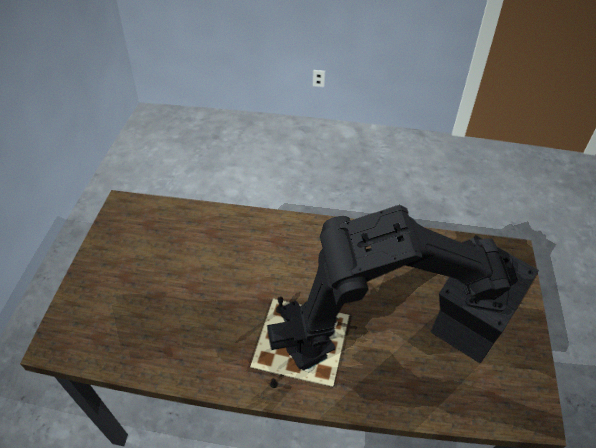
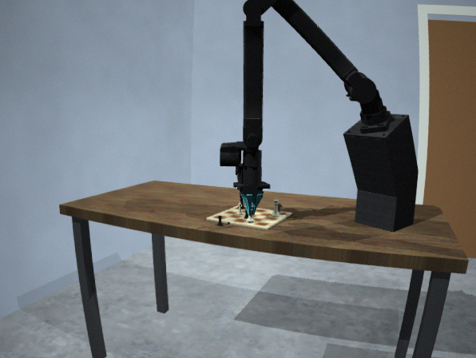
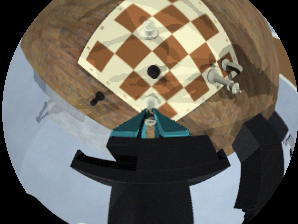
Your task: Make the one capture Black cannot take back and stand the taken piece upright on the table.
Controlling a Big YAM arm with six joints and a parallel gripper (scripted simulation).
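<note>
Jaws closed on a pale chess piece (image 2: pixel 250 220) (image 3: pixel 151 103), low over the near part of the cream-and-brown checkered board (image 1: pixel 259 368) (image 2: pixel 263 227) (image 3: pixel 85 63); teal fingertips (image 2: pixel 250 208) at its upper part. Just beyond, on the board, a round-topped black piece (image 3: pixel 153 71); farther across, a stubby white piece (image 3: pixel 149 29). Toward one side, a tall pale piece (image 2: pixel 275 208) (image 3: pixel 215 77), close to a smaller pale one, partly in shadow. Off the board, upright on the brown wooden tabletop (image 1: pixel 175 280) (image 2: pixel 160 204) (image 3: pixel 50 45), a small black piece (image 1: pixel 273 383) (image 2: pixel 220 220) (image 3: pixel 97 98).
</note>
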